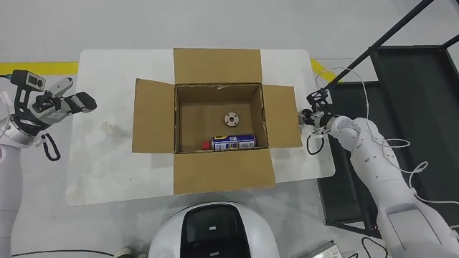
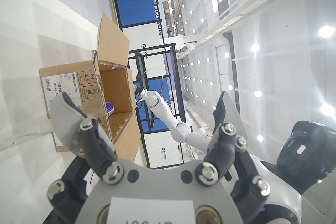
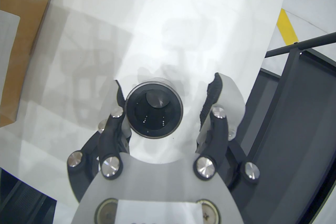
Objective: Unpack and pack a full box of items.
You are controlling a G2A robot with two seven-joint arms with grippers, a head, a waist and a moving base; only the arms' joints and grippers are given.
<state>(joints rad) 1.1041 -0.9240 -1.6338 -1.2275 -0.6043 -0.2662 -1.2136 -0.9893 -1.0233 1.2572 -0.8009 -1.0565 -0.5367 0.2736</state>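
Note:
An open cardboard box point(image 1: 153, 125) stands in the middle of the white table point(image 1: 107, 72), all flaps folded out. Inside lie a blue and red spray can point(image 1: 234, 142) and a small round metal part point(image 1: 231, 119); the can's end point(image 2: 110, 107) also shows through the box opening. My right gripper point(image 3: 168, 95) is open, low over the table by the box's right flap point(image 1: 283, 115). A black cylinder point(image 3: 153, 114) stands between its fingers, against one finger point(image 3: 120, 100) and apart from the other. My left gripper point(image 2: 143, 104) is open and holds nothing, beyond the table's left edge.
A small clear plastic piece point(image 1: 111, 125) lies on the table left of the box. A black metal rack point(image 1: 409, 93) stands close to the table's right edge, right behind the right arm. Yellow floor tape point(image 1: 29, 67) runs beneath the table's far part.

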